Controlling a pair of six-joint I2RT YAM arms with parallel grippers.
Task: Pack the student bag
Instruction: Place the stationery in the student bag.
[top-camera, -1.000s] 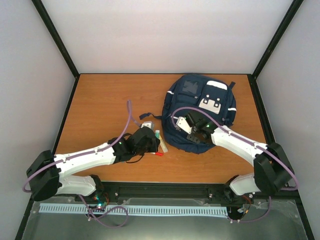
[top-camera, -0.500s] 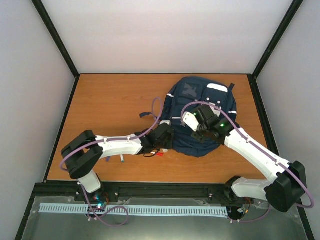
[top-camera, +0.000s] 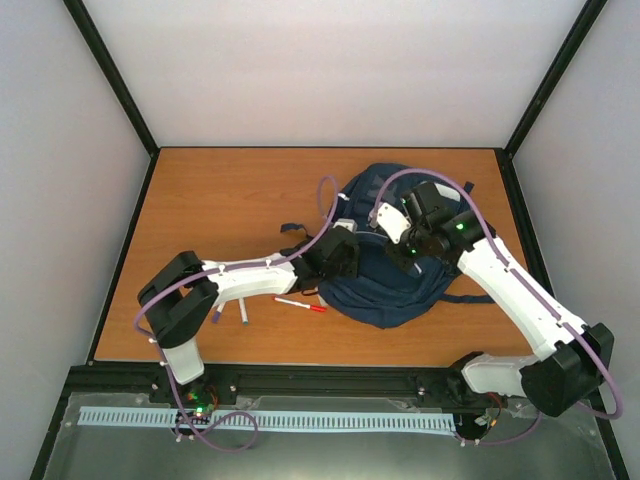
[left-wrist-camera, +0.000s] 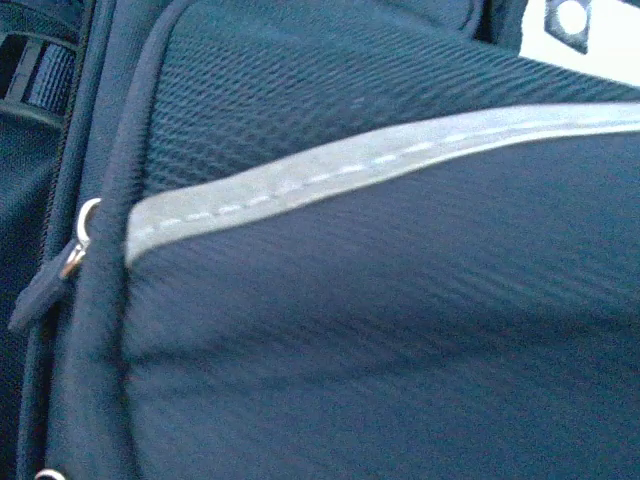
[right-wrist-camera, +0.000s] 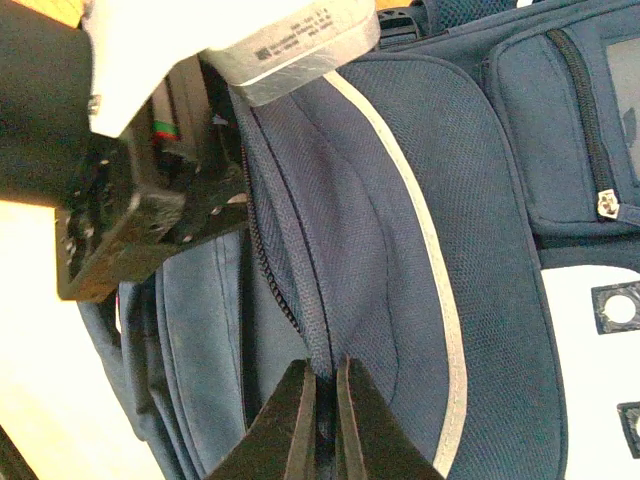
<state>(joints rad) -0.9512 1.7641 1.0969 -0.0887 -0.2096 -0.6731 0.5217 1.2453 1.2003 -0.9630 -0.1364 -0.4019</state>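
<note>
Pinched tight on bag (top-camera: 395, 290) seam with right gripper (right-wrist-camera: 322, 368), hauled farther back than before. Pushed left gripper (top-camera: 338, 255) against bag's side, opening impossible to tell; uncovered red pen (top-camera: 300, 303) beside it

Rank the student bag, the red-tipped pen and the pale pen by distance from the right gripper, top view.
1. student bag, pinched by the right gripper.
2. red-tipped pen, just left of the bag.
3. pale pen, farther left, beside the left arm.
</note>
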